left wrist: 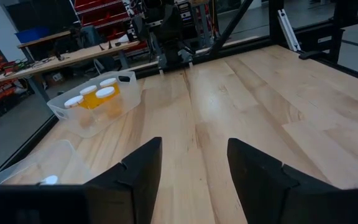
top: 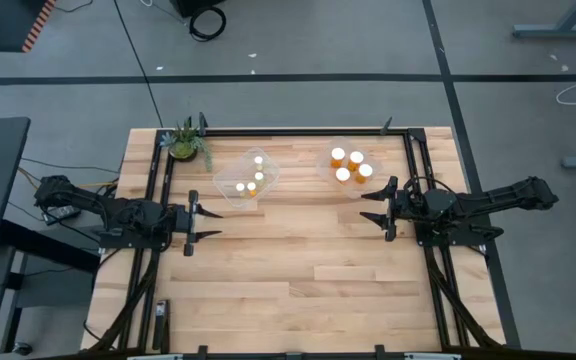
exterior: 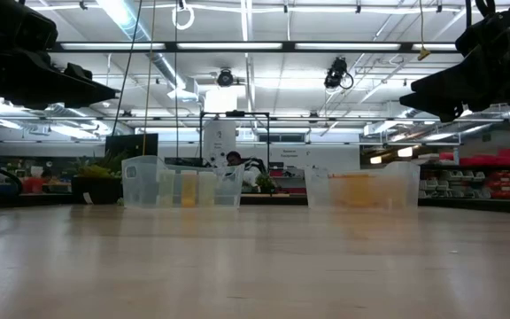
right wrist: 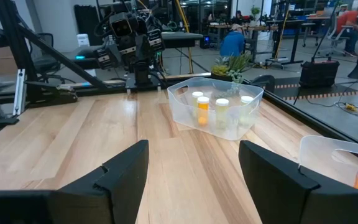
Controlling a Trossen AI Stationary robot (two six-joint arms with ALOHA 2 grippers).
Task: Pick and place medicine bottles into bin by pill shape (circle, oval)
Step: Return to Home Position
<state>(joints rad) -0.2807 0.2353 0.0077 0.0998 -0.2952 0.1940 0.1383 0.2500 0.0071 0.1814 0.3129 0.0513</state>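
Note:
Several smaller white-capped bottles [top: 253,182] stand in a clear bin [top: 245,180] at the far left centre; they also show in the right wrist view [right wrist: 211,107]. Several orange bottles [top: 352,166] stand in a second clear bin [top: 356,168] at the far right centre, which also shows in the left wrist view [left wrist: 94,99]. My left gripper [top: 206,222] is open and empty above the table's left side. My right gripper [top: 371,205] is open and empty above the right side. Both are raised clear of the table.
A small potted plant [top: 186,142] stands at the far left corner. A dark metal frame [top: 298,131] runs along the far edge and both sides. The wooden tabletop [top: 288,270] spreads between the arms and toward the near edge. A person sits in the room beyond [right wrist: 233,42].

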